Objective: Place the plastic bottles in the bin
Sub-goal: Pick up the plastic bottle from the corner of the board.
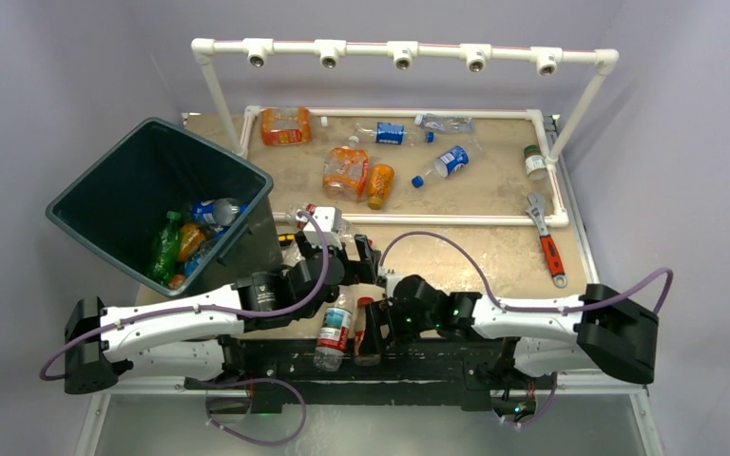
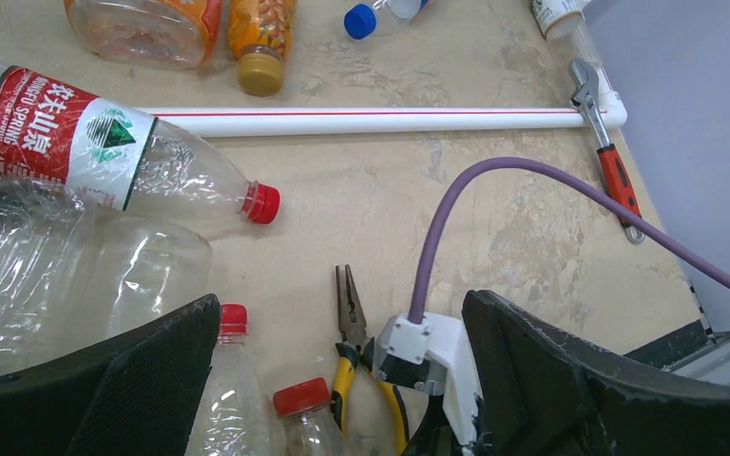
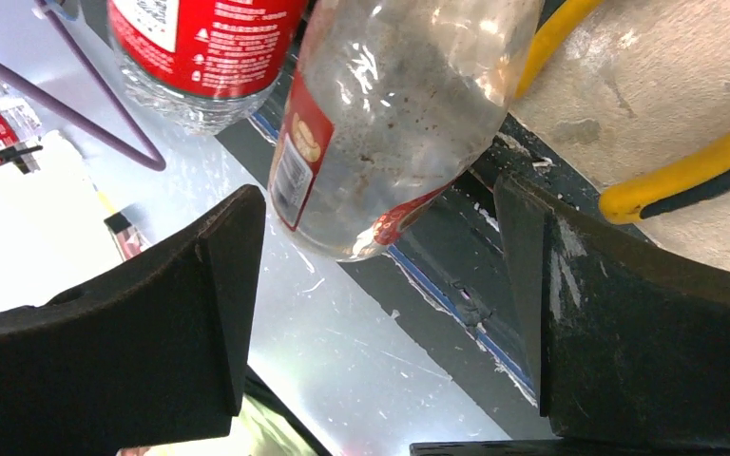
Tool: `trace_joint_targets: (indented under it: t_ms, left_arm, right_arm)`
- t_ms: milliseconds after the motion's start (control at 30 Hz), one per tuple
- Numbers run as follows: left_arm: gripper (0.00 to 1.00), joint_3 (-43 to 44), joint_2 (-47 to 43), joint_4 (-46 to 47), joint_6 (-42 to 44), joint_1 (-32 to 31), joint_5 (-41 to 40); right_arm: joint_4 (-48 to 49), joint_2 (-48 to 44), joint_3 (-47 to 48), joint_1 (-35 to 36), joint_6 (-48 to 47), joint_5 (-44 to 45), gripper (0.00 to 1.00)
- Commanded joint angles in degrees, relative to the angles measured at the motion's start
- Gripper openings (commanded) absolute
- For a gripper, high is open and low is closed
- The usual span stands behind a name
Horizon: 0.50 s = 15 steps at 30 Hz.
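Note:
The dark bin (image 1: 105, 185) stands tilted at the left with several bottles inside. More bottles lie at the far side: orange ones (image 1: 346, 172) and blue-labelled clear ones (image 1: 442, 165). My left gripper (image 1: 347, 258) (image 2: 342, 380) is open and empty, well above the table. Ahead of it lie a red-labelled clear bottle (image 2: 105, 142) and a crushed clear one (image 2: 76, 275); two red-capped bottles (image 2: 299, 404) lie below its fingers. My right gripper (image 1: 373, 331) (image 3: 380, 323) is open and empty at the table's near edge. The base of a red-labelled clear bottle (image 3: 390, 114) (image 1: 335, 328) lies just ahead of its fingers, apart from them.
Yellow-handled pliers (image 2: 356, 332) (image 3: 684, 171) lie by the right wrist. A red-handled wrench (image 1: 548, 242) (image 2: 608, 161) lies at the right. A white pipe frame (image 1: 399, 52) stands over the far side, with a pipe (image 2: 361, 121) along the table. A small jar (image 1: 534, 161) stands far right.

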Motion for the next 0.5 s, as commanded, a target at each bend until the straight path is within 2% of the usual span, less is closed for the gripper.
trace_joint_targets:
  t_ms: [0, 167, 467]
  left_arm:
    - [0.99, 1.53, -0.23, 1.2, -1.27, -0.12, 0.61]
    - [0.99, 1.27, -0.45, 1.3, -1.58, -0.12, 0.75]
    - [0.99, 0.76, -0.16, 1.72, -2.14, -0.12, 1.25]
  right_arm:
    - [3.8, 3.25, 0.83, 0.25, 0.99, -3.77, 0.89]
    - [5.67, 7.82, 1.77, 0.25, 0.46, -3.91, 0.86]
    - [7.85, 10.29, 0.47, 0.25, 0.39, -3.12, 0.73]
